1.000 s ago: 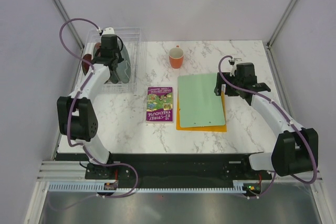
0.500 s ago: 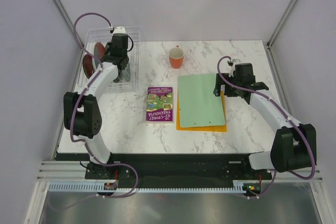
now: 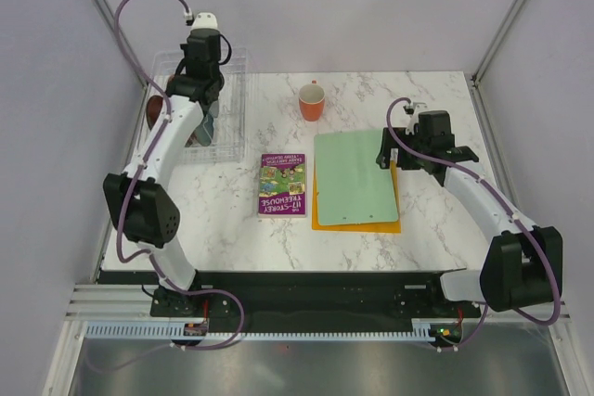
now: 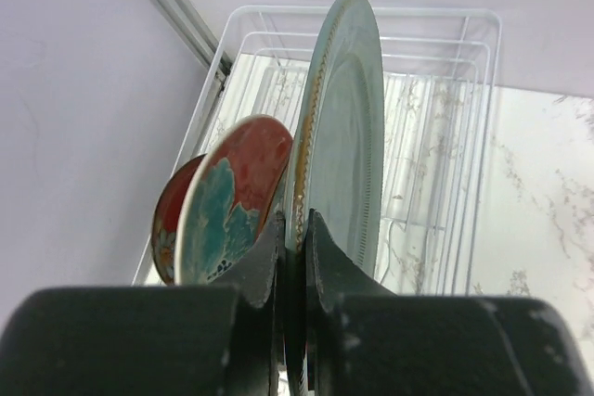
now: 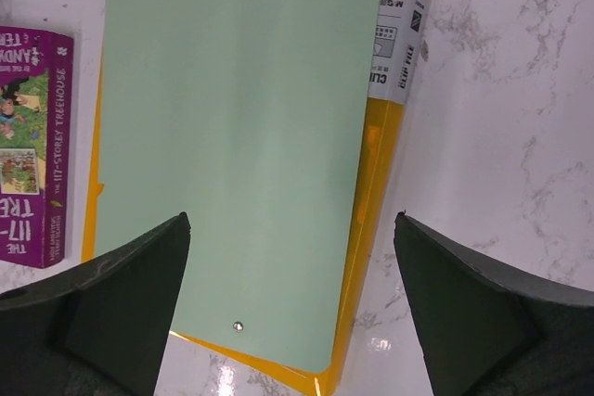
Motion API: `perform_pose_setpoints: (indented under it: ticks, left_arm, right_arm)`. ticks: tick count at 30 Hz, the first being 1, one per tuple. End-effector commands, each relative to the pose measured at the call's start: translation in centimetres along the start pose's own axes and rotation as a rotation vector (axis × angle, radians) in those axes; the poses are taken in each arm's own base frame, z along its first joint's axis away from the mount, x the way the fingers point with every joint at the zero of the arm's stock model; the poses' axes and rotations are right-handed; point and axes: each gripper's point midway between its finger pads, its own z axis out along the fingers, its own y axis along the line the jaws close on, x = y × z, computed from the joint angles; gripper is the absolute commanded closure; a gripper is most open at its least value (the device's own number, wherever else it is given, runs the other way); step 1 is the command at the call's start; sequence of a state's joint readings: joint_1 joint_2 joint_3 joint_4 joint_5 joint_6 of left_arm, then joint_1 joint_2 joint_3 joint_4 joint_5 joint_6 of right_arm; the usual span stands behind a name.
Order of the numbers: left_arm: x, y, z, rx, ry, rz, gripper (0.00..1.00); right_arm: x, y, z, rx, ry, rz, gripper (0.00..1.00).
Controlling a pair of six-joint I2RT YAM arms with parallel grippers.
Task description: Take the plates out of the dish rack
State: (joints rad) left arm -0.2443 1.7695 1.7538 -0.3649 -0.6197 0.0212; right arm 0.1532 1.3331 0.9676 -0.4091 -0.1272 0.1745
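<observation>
**Left fingers pinch the grey-green plate at the rack; right fingers spread wide over the green board**

The dish rack [image 4: 422,16], a clear rectangular tray with thin pale upright dividers, stands at the far left corner of the white, grey-veined marble table [image 3: 436,99]. The left gripper [image 4: 295,234] is closed tight on the near rim of the grey-green plate [image 4: 348,136]. The plate is round and glossy, with a fine ribbed band inside its edge, and it stands upright and edge-on to the wrist camera. The black fingers hide its lower edge, so whether it sits between the dividers or clear of them cannot be told.

Just to its left leans the teal plate [image 4: 223,224], glazed with a red patch across its upper part. The red plate [image 4: 170,220] is just behind that on the left, only a sliver of it showing.

On the right side of the table the right gripper [image 5: 290,224] hangs above the far end of the green board [image 5: 241,118], its dark fingers spread fully apart and holding nothing. The board is flat, matte and pale green, with a small metal stud near its near edge. It lies on a glossy yellow-orange folder [image 5: 382,192] whose edge shows along its right side. A purple book [image 5: 32,146] lies just left of the board. An orange cup [image 3: 312,102] stands at the far middle of the table.
</observation>
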Motion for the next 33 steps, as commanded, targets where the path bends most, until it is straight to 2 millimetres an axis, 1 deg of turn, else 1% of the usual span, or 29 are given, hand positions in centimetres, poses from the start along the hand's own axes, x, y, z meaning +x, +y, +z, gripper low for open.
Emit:
perform_pose_setpoints:
  ticks: [1,2,3,4,5,6,7,8,9,11,12,13,14,15,16,17,18,19,20,21,22,23,24,25,27,28,30,33]
  left_arm:
    - [-8.9,2.7,-7.7,0.122,-0.17,-0.212,0.98]
    - [-8.7,2.9,-9.2,0.157,-0.154,-0.259,0.98]
    - [-7.9,2.5,-9.8,0.195,-0.134,-0.272,0.98]
    - [-7.4,1.2,-10.7,0.289,-0.116,-0.283,0.98]
    - [-8.1,1.3,-12.7,0.346,-0.133,-0.341,0.98]
    - [-6.6,0.4,-13.0,0.392,-0.099,-0.35,0.98]
    - [-6.3,-0.9,-14.1,0.482,-0.081,-0.368,0.98]
    - [-6.3,-1.5,-15.0,0.537,-0.073,-0.413,0.98]
    - [-5.6,-2.1,-15.9,0.586,-0.056,-0.429,0.98]
    - [-5.0,-3.7,-17.6,0.71,-0.021,-0.487,0.98]
    - [-4.1,-4.7,-17.7,0.747,-0.007,-0.505,0.98]
    - [-4.2,-5.1,-18.9,0.811,-0.009,-0.528,0.98]
    - [-4.0,-5.7,-19.4,0.848,0.003,-0.559,0.98]
    - [-3.6,-6.5,-19.5,0.894,-0.001,-0.578,0.98]
    - [-3.6,-7.2,-20.7,0.969,0.007,-0.589,0.98]
    - [-3.5,-7.7,-21.2,1.008,0.025,-0.631,0.98]
    - [-2.5,-8.5,-21.7,1.064,0.053,-0.642,0.98]
    - [-3.2,-8.8,-22.2,1.106,0.021,-0.665,0.98]
    - [-3.3,-9.1,-22.7,1.145,0.037,-0.709,0.98]
    - [-2.0,-10.0,-23.0,1.195,0.078,-0.714,0.98]
    - [-2.9,-10.1,-23.4,1.237,0.029,-0.73,0.98]
    - [-2.7,-10.2,-23.6,1.254,0.044,-0.766,0.98]
    - [-1.5,-10.7,-23.3,1.259,0.075,-0.776,0.98]
    - [-1.8,-10.7,-23.5,1.275,0.05,-0.781,0.98]
    - [-1.1,-10.9,-23.7,1.295,0.068,-0.799,0.98]
    - [-1.1,-10.9,-23.8,1.301,0.063,-0.802,0.98]
    - [-1.0,-10.8,-24.1,1.315,0.063,-0.803,0.98]
    - [-0.9,-11.0,-24.6,1.348,0.061,-0.806,0.98]
  right_arm:
    - [-3.2,3.3,-1.3,-0.157,-0.101,0.029,0.02]
    - [-4.0,4.0,-1.6,-0.189,-0.122,0.04,0.02]
    - [-4.8,5.2,-1.8,-0.252,-0.14,0.062,0.02]
    - [-5.3,6.0,-2.0,-0.293,-0.149,0.074,0.02]
    - [-6.2,6.7,-2.3,-0.329,-0.165,0.084,0.02]
    - [-7.0,8.2,-2.5,-0.414,-0.185,0.08,0.02]
    - [-7.4,9.0,-2.7,-0.459,-0.186,0.117,0.02]
    - [-8.0,9.8,-2.9,-0.5,-0.196,0.123,0.02]
    - [-9.0,10.5,-2.8,-0.546,-0.222,0.131,0.02]
    - [-9.6,12.3,-3.4,-0.65,-0.217,0.17,0.02]
    - [-10.1,12.8,-3.1,-0.682,-0.235,0.173,0.02]
    - [-10.2,13.5,-3.2,-0.713,-0.232,0.182,0.02]
    - [-9.9,14.3,-3.3,-0.759,-0.204,0.218,0.02]
    - [-10.4,14.7,-3.1,-0.788,-0.228,0.219,0.02]
    - [-10.4,15.2,-3.0,-0.804,-0.223,0.234,0.02]
    - [-10.0,15.4,-2.7,-0.818,-0.204,0.267,0.02]
    - [-10.1,16.0,-2.6,-0.846,-0.217,0.263,0.02]
    - [-10.0,16.3,-2.4,-0.856,-0.216,0.271,0.02]
    - [-9.7,16.4,-2.2,-0.865,-0.21,0.28,0.02]
    - [-9.6,17.0,-1.9,-0.883,-0.207,0.285,0.02]
    - [-9.4,17.2,-1.7,-0.888,-0.199,0.288,0.02]
    - [-9.1,17.4,-1.4,-0.889,-0.19,0.297,0.02]
    - [-8.6,17.9,-0.8,-0.902,-0.17,0.303,0.02]
    - [-8.2,18.1,-0.5,-0.906,-0.156,0.307,0.02]
    - [-7.5,18.4,0.2,-0.906,-0.139,0.31,0.02]
    - [-7.2,18.4,0.4,-0.905,-0.131,0.313,0.02]
    - [-6.9,18.7,0.5,-0.926,-0.129,0.312,0.05]
    - [-7.1,19.3,-0.1,-0.992,-0.146,0.323,0.29]
